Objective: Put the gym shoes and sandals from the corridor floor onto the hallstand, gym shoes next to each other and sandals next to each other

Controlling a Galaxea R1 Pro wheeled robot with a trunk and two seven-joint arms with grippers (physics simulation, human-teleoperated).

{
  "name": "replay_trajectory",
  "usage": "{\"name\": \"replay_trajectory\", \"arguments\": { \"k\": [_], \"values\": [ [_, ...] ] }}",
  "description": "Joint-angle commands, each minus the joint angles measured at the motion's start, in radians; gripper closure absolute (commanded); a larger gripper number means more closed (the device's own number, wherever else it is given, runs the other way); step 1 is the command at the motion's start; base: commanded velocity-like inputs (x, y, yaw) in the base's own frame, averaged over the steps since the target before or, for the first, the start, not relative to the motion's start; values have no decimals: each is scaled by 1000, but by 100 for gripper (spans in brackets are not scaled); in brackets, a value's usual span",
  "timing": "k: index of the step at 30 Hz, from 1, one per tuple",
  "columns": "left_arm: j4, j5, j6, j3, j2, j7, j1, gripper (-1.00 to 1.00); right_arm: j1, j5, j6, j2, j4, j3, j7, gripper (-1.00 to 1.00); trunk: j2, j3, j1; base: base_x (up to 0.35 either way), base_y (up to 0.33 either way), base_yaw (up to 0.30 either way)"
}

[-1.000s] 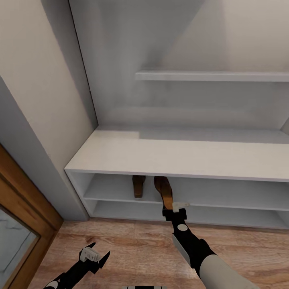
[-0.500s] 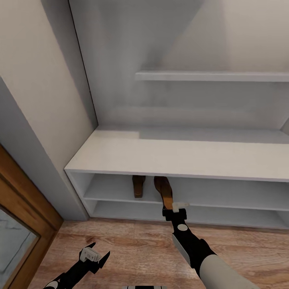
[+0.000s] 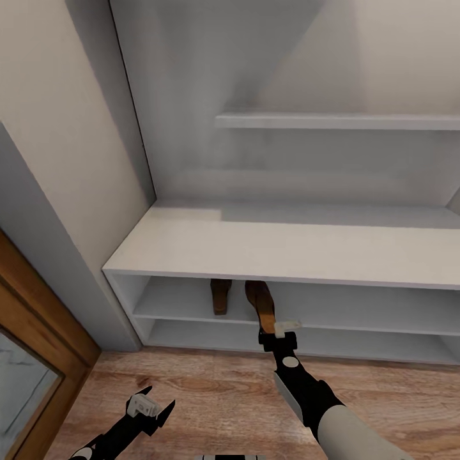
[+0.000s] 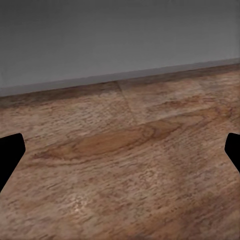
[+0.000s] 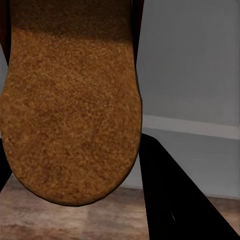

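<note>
Sandal no. 2 (image 3: 261, 306) going on the hallstand (image 3: 191, 243).
R gripper (image 3: 279, 332) pinches its heel & pokes it into the upper shelf, just beside the other sandal (image 3: 221, 296) already in there. L gripper (image 3: 151, 405) hangs spread wide over the corridor floor (image 3: 211, 390), w/ nothing in it. Next, I think: push it flat on the shelf, let go, then get the gym shoes.

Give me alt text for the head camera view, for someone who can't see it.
The right gripper holds a brown sandal by its heel at the upper shelf tier of the white hallstand, beside a second sandal already resting there. The left gripper hangs open and empty above the wood-plank corridor floor.
</note>
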Motion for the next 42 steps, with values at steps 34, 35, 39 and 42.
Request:
{"name": "replay_trajectory", "arguments": {
  "k": [34, 35, 39, 42],
  "values": [
    [0, 0, 0, 0, 0, 0, 0, -100, 0, -2, -1, 0, -1, 0, -3, 100, 0, 0, 0, 15, 15, 0],
    [0, 0, 0, 0, 0, 0, 0, -100, 0, -2, -1, 0, -1, 0, -3, 100, 0, 0, 0, 75, 54, 0],
    [0, 0, 0, 0, 0, 0, 0, -100, 0, -2, 0, 0, -1, 0, -3, 100, 0, 0, 0, 43, 31, 0],
    [0, 0, 0, 0, 0, 0, 0, -100, 0, -2, 0, 0, -1, 0, -3, 100, 0, 0, 0, 15, 11, 0]
  ]
}}
